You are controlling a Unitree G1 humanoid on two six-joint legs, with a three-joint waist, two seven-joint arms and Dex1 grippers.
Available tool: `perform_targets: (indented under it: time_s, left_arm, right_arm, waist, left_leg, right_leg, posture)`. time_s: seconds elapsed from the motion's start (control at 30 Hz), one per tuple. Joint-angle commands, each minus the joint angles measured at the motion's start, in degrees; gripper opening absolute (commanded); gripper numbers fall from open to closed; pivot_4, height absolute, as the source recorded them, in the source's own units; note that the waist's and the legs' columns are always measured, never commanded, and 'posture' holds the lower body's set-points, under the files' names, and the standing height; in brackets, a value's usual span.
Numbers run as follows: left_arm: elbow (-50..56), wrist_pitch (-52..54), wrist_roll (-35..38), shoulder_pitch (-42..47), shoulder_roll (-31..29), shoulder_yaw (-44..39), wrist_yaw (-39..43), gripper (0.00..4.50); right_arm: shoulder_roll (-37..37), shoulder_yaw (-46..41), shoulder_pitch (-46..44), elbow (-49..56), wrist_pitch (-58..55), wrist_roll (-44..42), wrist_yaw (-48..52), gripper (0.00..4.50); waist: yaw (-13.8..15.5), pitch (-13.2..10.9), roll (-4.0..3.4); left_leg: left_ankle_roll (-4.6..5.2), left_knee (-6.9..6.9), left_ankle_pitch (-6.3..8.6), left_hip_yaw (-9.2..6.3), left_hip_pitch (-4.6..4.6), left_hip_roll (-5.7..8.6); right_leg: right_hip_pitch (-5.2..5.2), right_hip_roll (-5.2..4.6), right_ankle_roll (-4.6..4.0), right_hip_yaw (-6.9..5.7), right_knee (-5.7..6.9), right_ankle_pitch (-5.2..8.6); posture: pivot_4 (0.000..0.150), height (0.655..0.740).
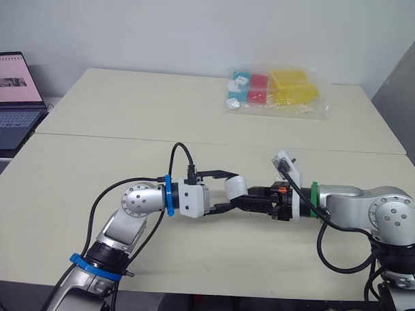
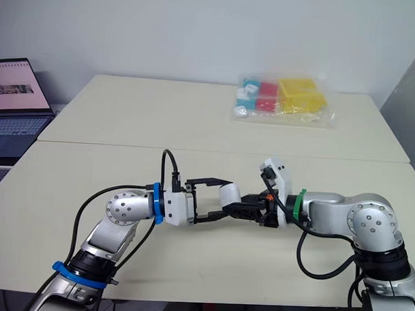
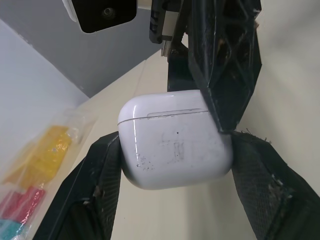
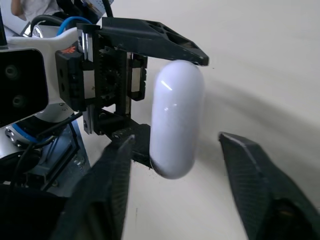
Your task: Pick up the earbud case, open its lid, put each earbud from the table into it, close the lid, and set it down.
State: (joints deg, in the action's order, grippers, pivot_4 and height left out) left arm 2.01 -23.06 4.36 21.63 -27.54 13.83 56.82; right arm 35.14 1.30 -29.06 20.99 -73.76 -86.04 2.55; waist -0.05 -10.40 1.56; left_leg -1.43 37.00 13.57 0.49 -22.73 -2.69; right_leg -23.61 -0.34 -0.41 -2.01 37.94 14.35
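From the head, my left hand [image 1: 221,191] pinches the earbud case [image 1: 236,186] low over the surface [image 1: 70,191], and my right hand [image 1: 250,200] meets it from the opposite side. Through the left wrist, the case sits clamped between my left fingers [image 3: 95,190], its lid seam closed; one right finger lies against its side near that seam. Through the right wrist, my right fingers [image 4: 250,175] are spread, flanking the case without gripping it. I judge the pickup done; passing the case to my right hand is the step in hand, and opening the lid, loading the earbuds, closing the lid and setting the case down are all left to do
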Motion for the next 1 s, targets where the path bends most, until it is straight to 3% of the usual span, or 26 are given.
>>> perform_targets:
  time_s: [0.03, 0.07, 0.1, 0.43, 0.6, 0.67, 0.77, 1.0]
  left_arm:
    - [2.9, 0.7, 1.4, 0.5, 0.1, -0.4, -0.9, 2.82]
    - [3.3, 1.4, 1.7, 0.5, 0.2, -0.4, -1.1, 2.82]
    - [3.6, 1.8, 1.9, 0.5, 0.3, -0.5, -1.2, 2.82]
    - [7.7, 8.5, 7.3, -0.1, 0.3, -0.3, 1.2, 2.82]
    - [6.9, 10.7, 6.4, 1.1, -1.3, -1.2, 1.7, 4.39]
    - [6.4, 10.6, 5.4, 1.5, -2.7, -0.8, 2.8, 4.50]
    - [6.5, 15.8, 7.9, 1.0, -5.6, -1.7, 4.8, 4.50]
    - [11.3, 39.4, 15.7, 0.5, -10.6, -2.6, 5.3, 4.50]
  right_arm:
    - [0.0, -0.7, -0.8, 0.4, 1.0, -2.2, -0.4, 1.38]
    - [0.0, -0.6, -0.8, 0.5, 1.0, -2.5, -0.4, 0.93]
    - [0.1, -0.5, -0.7, 0.6, 1.0, -2.7, -0.5, 0.76]
    - [0.8, 0.0, -0.6, 0.4, 1.6, -5.4, -1.1, 0.76]
    - [2.1, 0.4, -0.9, 0.2, 1.0, -5.1, 0.2, 0.76]
    - [2.6, 0.8, -1.1, 0.4, 0.7, -4.3, 1.1, 0.76]
    - [4.2, 1.7, -2.3, 1.5, 0.6, 0.1, 4.3, 0.76]
    - [16.8, 10.6, -8.3, 7.0, 6.1, 23.6, 23.2, 0.76]
  waist:
    - [0.0, 0.0, 0.00]
    - [0.0, 0.0, 0.00]
    - [0.0, 0.0, 0.00]
    - [0.0, 0.0, 0.00]
    - [0.0, 0.0, 0.00]
    - [0.0, 0.0, 0.00]
    - [-0.1, 0.0, -0.01]
    - [-0.1, 0.0, -0.05]
  left_leg:
    - [0.00, 0.00, 0.00, 0.00, -0.01, 0.00]
    - [0.00, 0.00, 0.00, 0.01, -0.01, 0.00]
    - [0.00, 0.00, 0.00, 0.01, -0.01, 0.00]
    - [0.00, 0.00, 0.00, 0.00, -0.06, -0.01]
    - [0.00, 0.00, 0.00, 0.00, -0.11, -0.01]
    - [0.00, -0.01, 0.00, 0.00, -0.13, -0.02]
    - [0.00, -0.02, 0.00, 0.01, -0.12, -0.02]
    - [0.00, -0.07, 0.00, 0.04, -0.30, -0.03]
  right_leg:
    - [-0.01, 0.00, 0.00, 0.00, -0.01, 0.00]
    - [-0.01, 0.00, 0.00, 0.01, -0.01, 0.00]
    - [-0.01, 0.00, 0.00, 0.01, -0.01, 0.00]
    - [-0.06, 0.02, 0.00, 0.01, -0.01, 0.00]
    - [-0.13, 0.03, 0.00, 0.01, -0.01, 0.00]
    - [-0.16, 0.06, 0.00, 0.01, 0.00, 0.00]
    - [-0.18, 0.07, 0.00, 0.02, 0.00, 0.00]
    - [-0.47, 0.09, 0.00, 0.04, -0.01, 0.01]
  posture:
    - [0.150, 0.7400]
    - [0.150, 0.7400]
    - [0.150, 0.7400]
    - [0.150, 0.7400]
    - [0.150, 0.7400]
    - [0.150, 0.7400]
    - [0.150, 0.7400]
    - [0.150, 0.7400]
